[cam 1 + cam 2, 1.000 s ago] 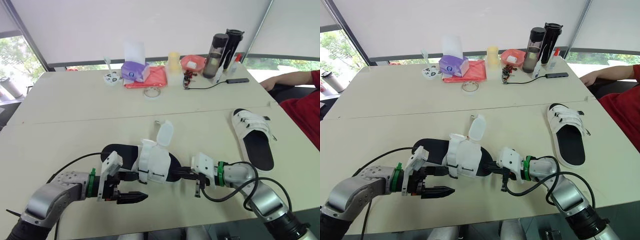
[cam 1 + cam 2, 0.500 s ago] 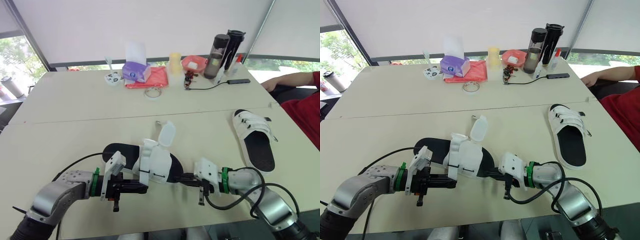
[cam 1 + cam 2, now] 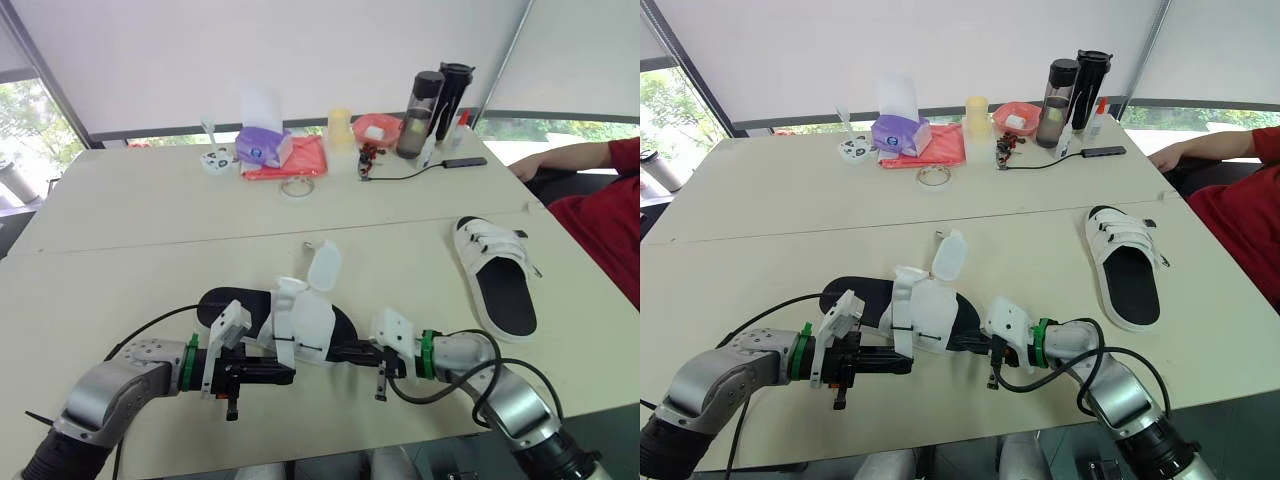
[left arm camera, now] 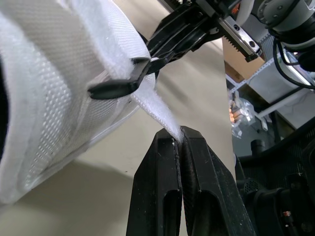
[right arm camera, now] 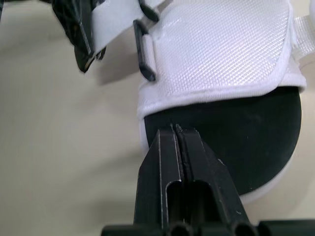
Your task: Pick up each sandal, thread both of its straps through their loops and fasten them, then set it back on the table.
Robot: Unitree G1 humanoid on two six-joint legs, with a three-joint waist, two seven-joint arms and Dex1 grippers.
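One sandal (image 3: pixel 300 325), near the tabletop's (image 3: pixel 150 250) front edge, is held by the left hand. The left hand (image 3: pixel 290 375), at its 6 o'clock, is pressed together on the free end of a white strap (image 4: pixel 157 115). The right hand (image 3: pixel 345 350), at 4 o'clock, is shut and empty at the rim of the black sole (image 5: pixel 236 128); a second sandal (image 3: pixel 495 275) lies well apart at 3 o'clock.

The table (image 3: pixel 150 215) is carrying a fastened sandal (image 3: pixel 495 275) at 3 o'clock, an unfastened sandal (image 3: pixel 310 320) at 6 o'clock.
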